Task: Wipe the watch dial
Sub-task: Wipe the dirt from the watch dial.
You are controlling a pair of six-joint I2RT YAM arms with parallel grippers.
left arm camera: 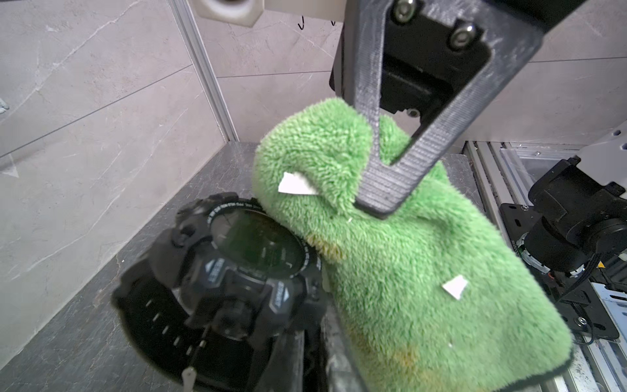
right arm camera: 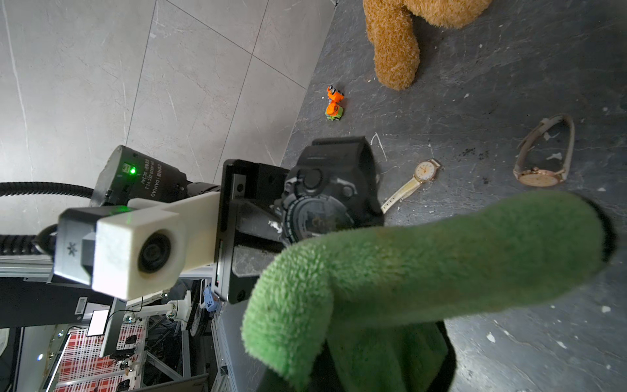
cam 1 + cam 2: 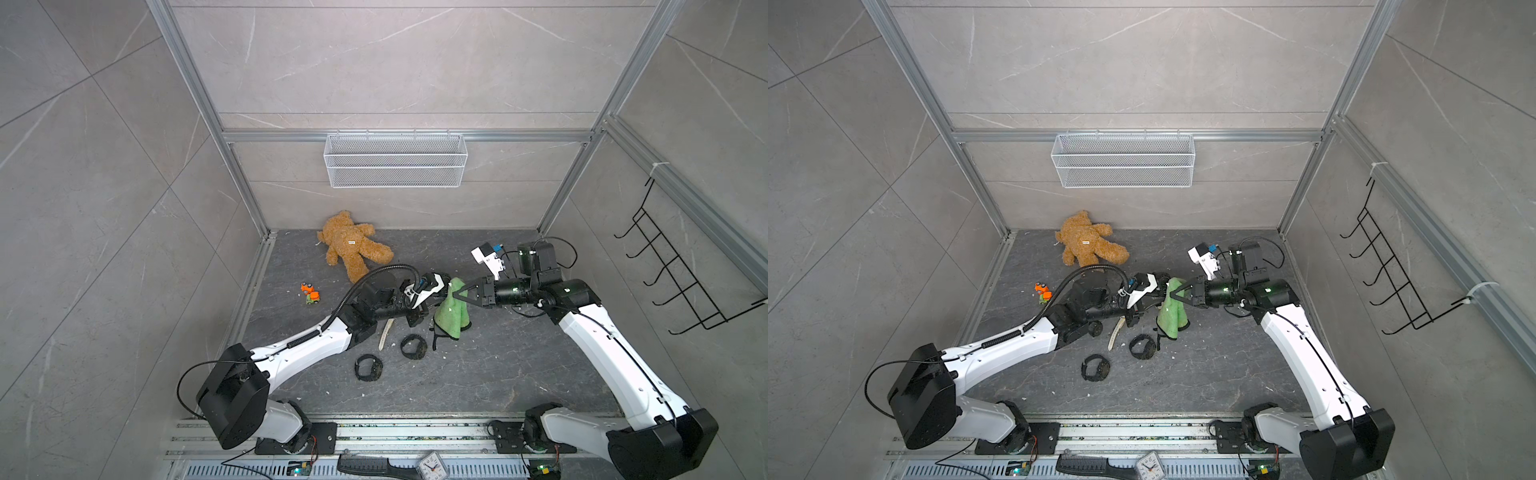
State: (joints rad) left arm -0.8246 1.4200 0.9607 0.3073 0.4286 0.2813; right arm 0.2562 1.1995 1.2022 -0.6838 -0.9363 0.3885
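My left gripper (image 3: 439, 286) is shut on a black digital watch (image 1: 237, 271), held above the floor with its round dial (image 1: 259, 249) facing the right arm. My right gripper (image 3: 457, 294) is shut on a fluffy green cloth (image 3: 451, 311), which hangs down from it. One black finger (image 1: 383, 190) of the right gripper pinches the cloth's top fold. The cloth (image 1: 407, 271) lies against one edge of the dial, and most of the glass is uncovered. In the right wrist view the cloth (image 2: 441, 254) overlaps the dial (image 2: 312, 220). Both top views show the grippers meeting mid-floor.
On the dark floor lie two more black watches (image 3: 368, 368) (image 3: 413, 347), a cream-strapped watch (image 3: 386, 330), a teddy bear (image 3: 351, 245) and an orange toy car (image 3: 311, 294). A wire basket (image 3: 395, 160) hangs on the back wall and a hook rack (image 3: 685, 282) on the right wall.
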